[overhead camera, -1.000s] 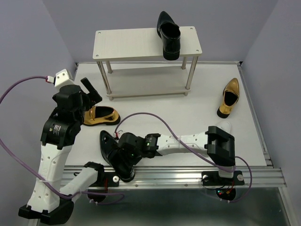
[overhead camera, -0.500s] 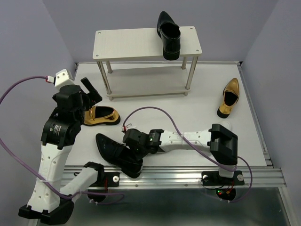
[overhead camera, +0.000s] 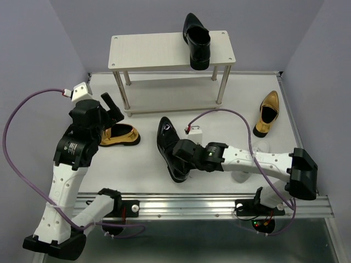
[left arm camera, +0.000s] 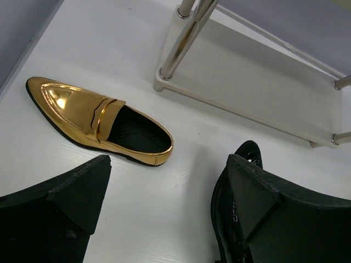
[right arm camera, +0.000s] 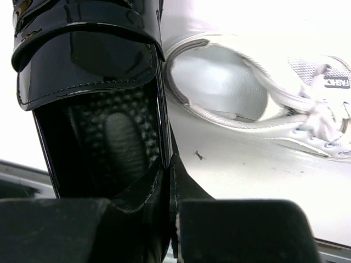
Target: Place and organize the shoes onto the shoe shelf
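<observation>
The shoe shelf (overhead camera: 153, 52) stands at the back with one black dress shoe (overhead camera: 196, 41) on its top board, at the right end. My right gripper (overhead camera: 184, 156) is shut on the side wall of the second black dress shoe (overhead camera: 169, 143), held mid-table with its toe toward the shelf; the right wrist view shows the grip (right arm camera: 171, 175) on this shoe (right arm camera: 93, 60). My left gripper (overhead camera: 112, 107) is open and empty above a gold loafer (overhead camera: 118, 135), which also shows in the left wrist view (left arm camera: 82, 109). The other gold loafer (overhead camera: 267, 113) lies at the right.
A white sneaker (right arm camera: 230, 82) lies just beside the held black shoe, mostly hidden under my right arm in the top view. The shelf's lower board (left arm camera: 258, 82) and a silver leg (left arm camera: 178, 44) are close ahead of my left gripper. Purple cables loop over both arms.
My right arm has swung the black shoe from the near-left edge to mid-table, turning its toe toward the shelf. My left arm has shifted slightly right.
</observation>
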Robot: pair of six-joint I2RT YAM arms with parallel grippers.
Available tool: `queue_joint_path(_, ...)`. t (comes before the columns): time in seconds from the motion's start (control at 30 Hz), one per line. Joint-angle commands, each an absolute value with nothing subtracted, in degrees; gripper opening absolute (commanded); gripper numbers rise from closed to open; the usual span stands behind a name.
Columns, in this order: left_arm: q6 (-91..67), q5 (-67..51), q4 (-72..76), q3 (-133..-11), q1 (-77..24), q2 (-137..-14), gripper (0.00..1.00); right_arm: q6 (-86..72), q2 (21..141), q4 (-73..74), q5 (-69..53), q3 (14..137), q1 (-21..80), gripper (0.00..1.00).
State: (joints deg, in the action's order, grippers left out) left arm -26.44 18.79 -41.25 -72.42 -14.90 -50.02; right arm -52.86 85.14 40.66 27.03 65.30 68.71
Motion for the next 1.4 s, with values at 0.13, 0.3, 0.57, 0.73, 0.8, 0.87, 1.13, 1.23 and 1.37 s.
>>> queue_joint_path(0.13,-27.6,14.5,-37.96,-67.94,-14.68,-51.41,0.96,-57.66,92.27,33.49,34.54,73.28,68.47,0.01)
queue_joint_path(0.3,-29.79,14.76,-38.41,-64.96,-14.77,-50.89,0.95,-56.95,98.69,30.77,31.91,77.52,68.47,0.45)
queue_joint_path(0.57,-38.39,15.2,-38.76,-58.02,-18.62,-50.54,0.91,-53.28,95.56,29.8,33.48,77.79,67.24,0.87)
queue_joint_path(0.73,-46.65,17.48,-39.64,-53.8,-28.09,-52.55,0.86,-48.26,86.15,27.07,39.88,72.43,65.93,1.0)
queue_joint_path(0.8,-51.73,17.49,-38.68,-52.4,-31.45,-53.35,0.83,-47.55,81.51,27.16,41.13,69.72,65.13,1.0)
queue_joint_path(0.87,-54.74,17.49,-37.97,-50.64,-36.11,-55.19,0.79,-46.5,78.06,27.25,42.62,67.51,62.94,1.0)
queue_joint_path(1.13,-69.51,19.95,-37.7,-48.69,-49.74,-64.06,0.77,-45.0,62.51,33.92,51.85,61.26,58.28,1.0)
queue_joint_path(1.23,-74.17,19.69,-40.07,-48.95,-52.55,-67.83,0.77,-44.3,60.21,35.15,53.87,59.94,57.74,1.0)
queue_joint_path(1.37,-77.51,19.16,-42.18,-50.97,-55.37,-72.41,0.77,-44.3,59.32,35.86,53.62,59.33,57.74,1.0)
